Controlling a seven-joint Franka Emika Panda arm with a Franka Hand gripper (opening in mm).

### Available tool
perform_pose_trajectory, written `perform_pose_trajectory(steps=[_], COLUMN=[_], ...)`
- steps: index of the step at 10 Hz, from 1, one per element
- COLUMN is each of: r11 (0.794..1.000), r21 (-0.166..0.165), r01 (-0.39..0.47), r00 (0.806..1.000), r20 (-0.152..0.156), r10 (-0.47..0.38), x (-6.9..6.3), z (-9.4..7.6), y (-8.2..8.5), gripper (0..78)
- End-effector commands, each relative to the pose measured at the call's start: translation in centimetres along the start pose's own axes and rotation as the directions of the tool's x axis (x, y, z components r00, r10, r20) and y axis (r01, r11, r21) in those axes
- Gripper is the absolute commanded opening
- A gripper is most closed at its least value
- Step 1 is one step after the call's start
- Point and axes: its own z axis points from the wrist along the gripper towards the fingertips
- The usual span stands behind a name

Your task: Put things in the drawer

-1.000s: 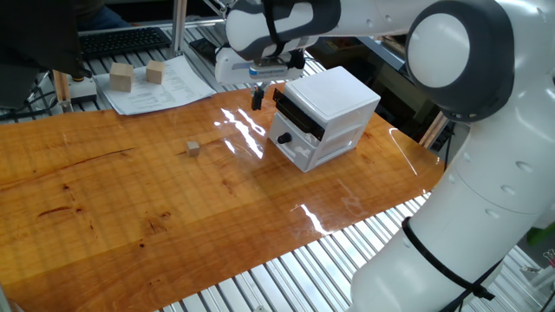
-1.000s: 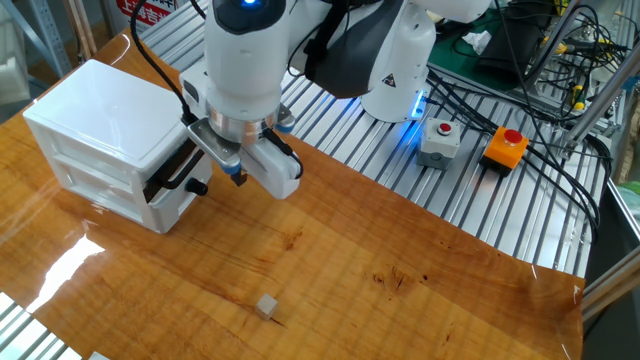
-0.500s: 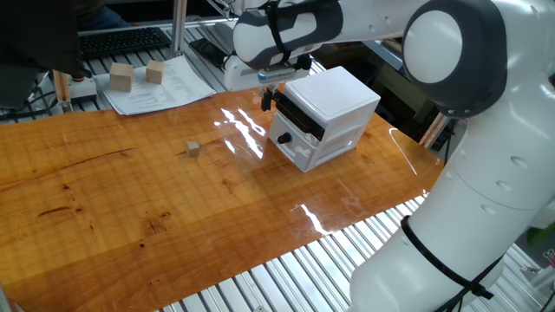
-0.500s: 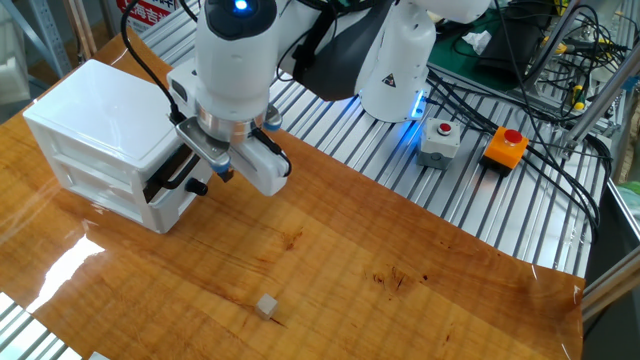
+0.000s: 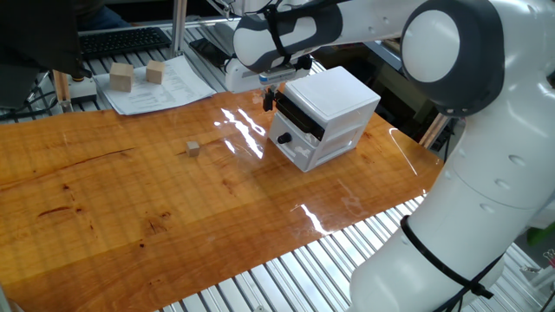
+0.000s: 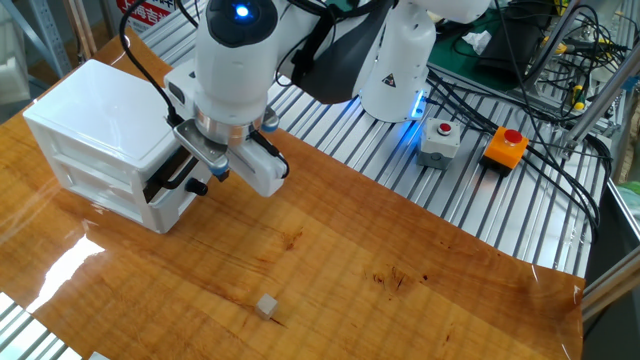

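In one fixed view, the pincer (image 5: 269, 97) hangs at the front of the black-fronted upper drawer (image 5: 297, 111) of the white cabinet (image 5: 334, 108), which stands near the worktop's (image 5: 104, 225) far edge. Its fingertips are dark and bunched against the drawer face; whether they are spread or closed I cannot tell. The tiny cube (image 5: 192, 149) lies apart, out toward the middle of the worktop, untouched. Two larger blocks (image 5: 121, 78) sit on paper beyond the far edge.

In the other fixed view, the pincer (image 6: 218, 170) is pressed close to the drawer's (image 6: 172, 172) handle side, with the knob (image 6: 199, 187) of the lower drawer just beneath. The cube (image 6: 266, 306) rests near the worktop's near edge. The likely risks: the light plastic cabinet (image 6: 95, 125) may slide or tip with a pull instead of the drawer opening, and fingertips that miss the handle would slip off, or catch the lower knob instead.
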Motion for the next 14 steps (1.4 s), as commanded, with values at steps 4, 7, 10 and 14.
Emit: perform_pose_trajectory(steps=[4, 7, 10, 14], r11=[1.0, 0.995, 0.995, 0.997], r21=[-0.025, -0.019, 0.002, 0.021], r01=[-0.013, -0.103, -0.103, -0.074], r00=[1.0, 0.994, 0.994, 0.997], r20=[-0.002, -0.023, -0.021, -0.026], r10=[0.013, 0.103, 0.103, 0.074], x=[-0.11, -0.11, -0.11, -0.11], z=[-0.1, -0.1, -0.1, -0.1], y=[-0.03, -0.03, -0.03, -0.03], gripper=[0.0, 0.0, 0.0, 0.0])
